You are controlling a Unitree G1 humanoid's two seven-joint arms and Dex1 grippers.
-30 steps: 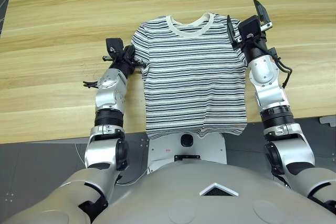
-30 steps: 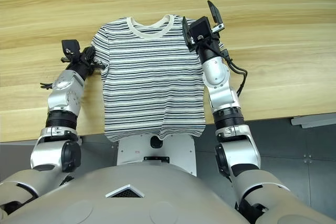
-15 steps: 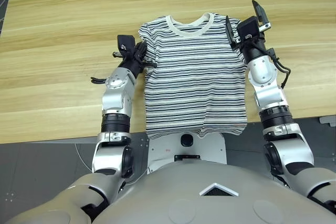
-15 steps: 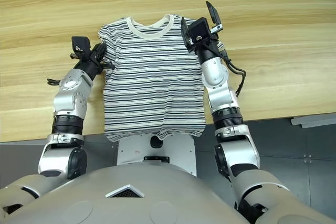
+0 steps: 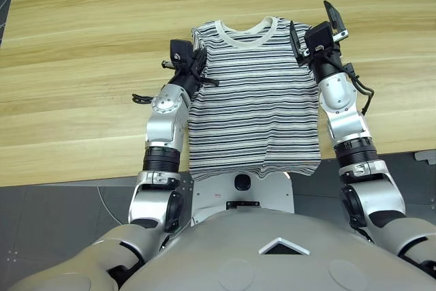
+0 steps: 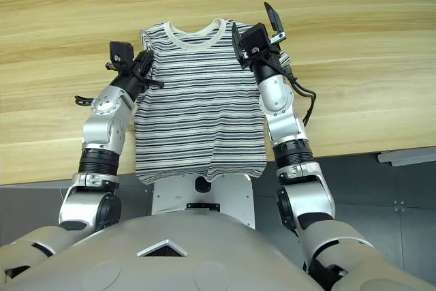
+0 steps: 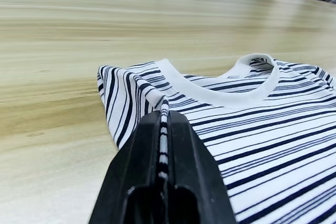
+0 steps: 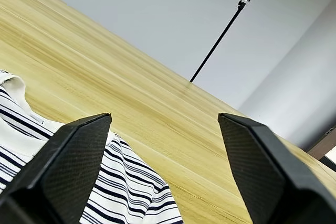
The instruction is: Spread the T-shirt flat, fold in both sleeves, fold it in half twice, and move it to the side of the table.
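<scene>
1. Light wood-grain table (image 5: 82, 46), with the grain running left to right. Its near edge meets dark grey floor panels (image 5: 54, 223).
2. T-shirt (image 5: 255, 100), white with dark stripes, lies front up mid-table. The collar points away from the robot and the hem hangs just over the near edge.
3. Left gripper (image 7: 164, 118): fingers pressed together, pinching a fold of the shirt's left sleeve. It sits over the left shoulder, near the collar, with the pinched fabric lifted off the wood.
4. Right gripper (image 5: 312, 26): fingers spread wide, nothing between them. It is raised over the shirt's right shoulder, and the striped right sleeve lies flat on the wood beneath it.
5. Room: a plain pale grey wall (image 8: 157, 14) stands beyond the far table edge. A thin black pole (image 8: 220, 40) stands tilted in front of it.
</scene>
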